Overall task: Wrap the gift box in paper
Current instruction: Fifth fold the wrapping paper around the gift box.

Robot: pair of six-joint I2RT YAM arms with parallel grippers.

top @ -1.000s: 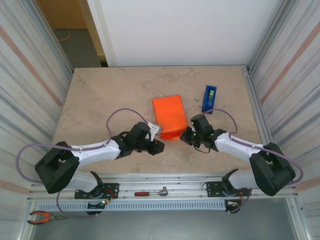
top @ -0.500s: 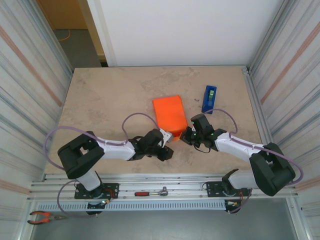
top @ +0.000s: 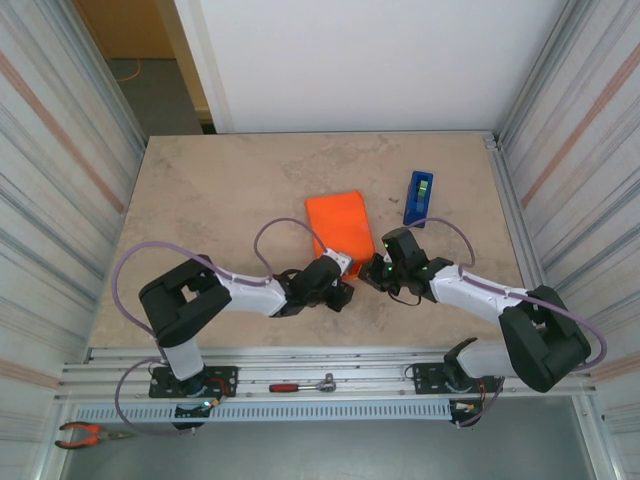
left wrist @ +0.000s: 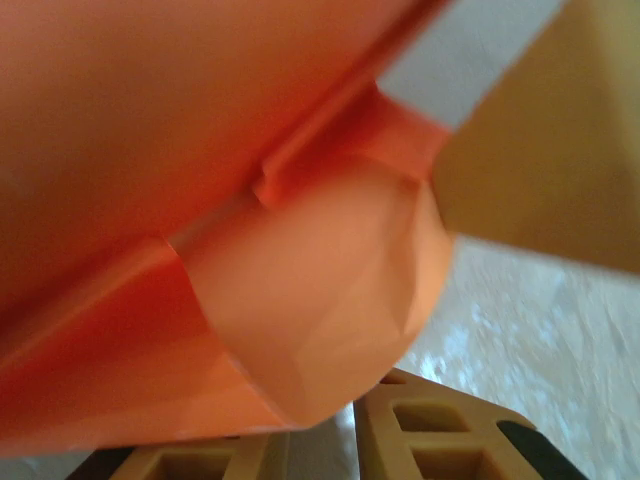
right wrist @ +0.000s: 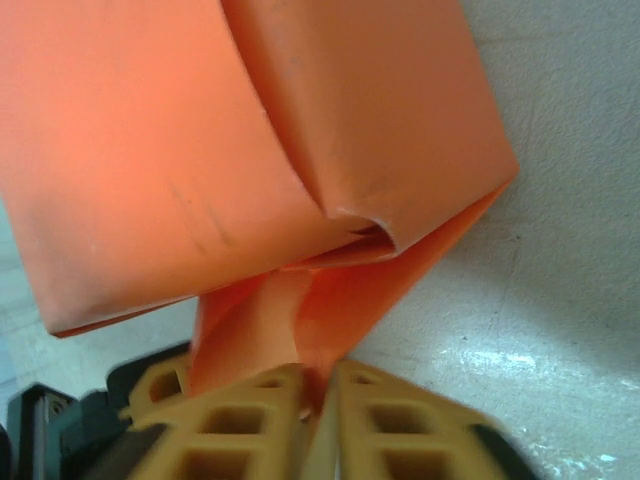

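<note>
Sitting mid-way across the table (top: 200, 200), the box (top: 338, 230) is covered in paper (right wrist: 150, 150). The right claw (right wrist: 318, 400), at its near right corner, is almost closed, pinching a paper flap. The left claw (left wrist: 320, 442) has its jaws slightly apart by the near edge, and I cannot tell whether it grips anything.

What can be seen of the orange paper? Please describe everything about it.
The paper is a plain, bright orange, matte sheet wrapped around the gift box, which lies flat on the table. Its edges overlap in a seam. At the near end it is folded into loose flaps; the right gripper pinches one, and the left gripper is at another fold.
</note>
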